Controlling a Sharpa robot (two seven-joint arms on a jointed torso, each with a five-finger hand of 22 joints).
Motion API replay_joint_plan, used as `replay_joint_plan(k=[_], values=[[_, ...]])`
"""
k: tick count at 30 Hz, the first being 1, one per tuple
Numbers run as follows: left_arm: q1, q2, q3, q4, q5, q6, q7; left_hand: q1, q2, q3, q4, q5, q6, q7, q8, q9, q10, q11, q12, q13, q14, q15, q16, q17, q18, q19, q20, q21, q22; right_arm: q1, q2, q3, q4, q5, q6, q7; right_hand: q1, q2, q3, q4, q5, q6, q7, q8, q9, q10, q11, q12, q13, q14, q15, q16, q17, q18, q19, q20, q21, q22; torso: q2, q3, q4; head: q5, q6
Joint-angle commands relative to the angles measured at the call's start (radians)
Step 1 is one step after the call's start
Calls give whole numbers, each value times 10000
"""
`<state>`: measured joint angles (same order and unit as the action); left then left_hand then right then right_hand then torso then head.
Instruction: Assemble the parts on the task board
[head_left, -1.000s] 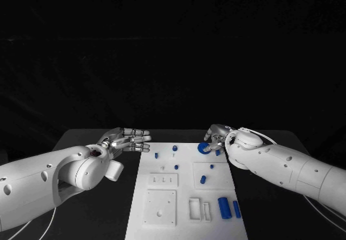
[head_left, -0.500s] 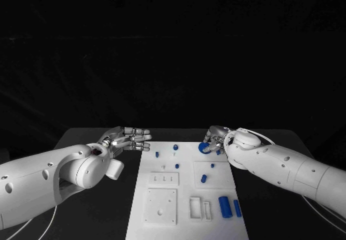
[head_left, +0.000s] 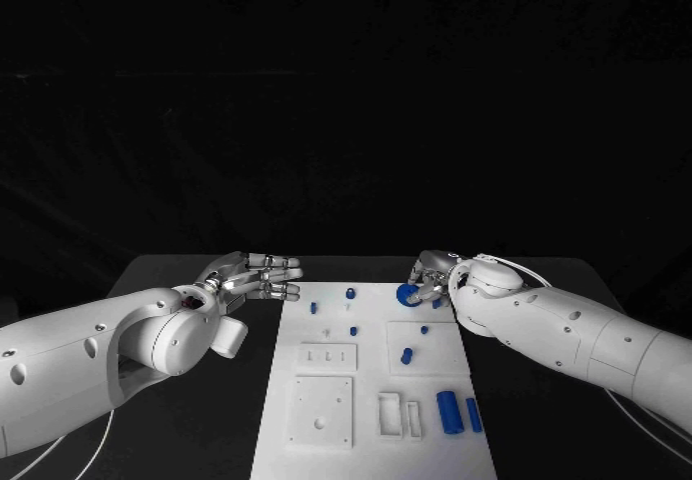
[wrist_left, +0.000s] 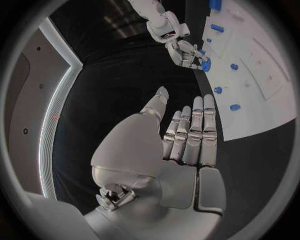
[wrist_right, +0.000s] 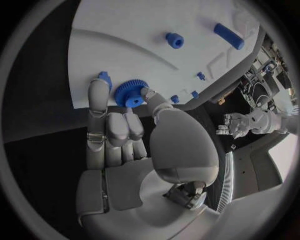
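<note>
The right hand (wrist_right: 125, 145) pinches 1 blue gear (wrist_right: 130, 92) at the far right corner of the task board (head_left: 433, 440), 1 small blue piece (wrist_right: 104, 77) just beside its fingertips. The left hand (head_left: 257, 278) hovers released, fingers straight and apart, over the black surface (head_left: 173, 275) just off the board's far left corner. On the board lie 2 blue cylinders (head_left: 450, 412) side by side near its right edge, and several small blue pegs (head_left: 351, 295) farther up.

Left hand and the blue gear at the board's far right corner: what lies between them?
In the head view, two small blue pegs stand on the task board between the left hand and the blue gear, which the right hand holds.
</note>
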<state>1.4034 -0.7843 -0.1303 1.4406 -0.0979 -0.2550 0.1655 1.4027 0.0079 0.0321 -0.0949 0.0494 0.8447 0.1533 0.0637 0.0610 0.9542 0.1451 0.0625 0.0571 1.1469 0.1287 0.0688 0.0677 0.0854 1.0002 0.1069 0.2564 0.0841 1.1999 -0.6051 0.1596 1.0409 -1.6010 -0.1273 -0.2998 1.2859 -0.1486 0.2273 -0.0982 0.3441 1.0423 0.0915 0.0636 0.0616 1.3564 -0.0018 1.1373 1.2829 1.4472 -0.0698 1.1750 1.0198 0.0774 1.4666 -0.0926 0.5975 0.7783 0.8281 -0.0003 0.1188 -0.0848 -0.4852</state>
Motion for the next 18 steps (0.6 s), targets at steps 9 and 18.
replay_joint_plan(k=[9,18], values=[[4,16,5,-5,-34,149,17,18,45,22,-19,-19,-4,-30,-54,-7,-42,12,-29,12,-61,-26,-36,-6,-42,-30,-3,13,16,-54,-41,-23,42,-243,341,-128,125,-34,-49,-181,82,-455,176,-29,-2,45,87,54,28,-11,130,73,51,275,195,128,-128,301,1,-4,-3,-30,12],[-3,21,4,-23,-35,162,9,6,54,15,-16,-19,-5,-30,-52,-6,-49,12,-29,12,-65,-24,-36,-5,-42,-46,-1,40,12,-68,-44,-23,86,-254,358,-126,31,96,1217,-625,-140,401,122,-28,3,59,49,115,60,-15,110,68,52,254,213,116,-265,674,-3,-10,5,-52,24]])
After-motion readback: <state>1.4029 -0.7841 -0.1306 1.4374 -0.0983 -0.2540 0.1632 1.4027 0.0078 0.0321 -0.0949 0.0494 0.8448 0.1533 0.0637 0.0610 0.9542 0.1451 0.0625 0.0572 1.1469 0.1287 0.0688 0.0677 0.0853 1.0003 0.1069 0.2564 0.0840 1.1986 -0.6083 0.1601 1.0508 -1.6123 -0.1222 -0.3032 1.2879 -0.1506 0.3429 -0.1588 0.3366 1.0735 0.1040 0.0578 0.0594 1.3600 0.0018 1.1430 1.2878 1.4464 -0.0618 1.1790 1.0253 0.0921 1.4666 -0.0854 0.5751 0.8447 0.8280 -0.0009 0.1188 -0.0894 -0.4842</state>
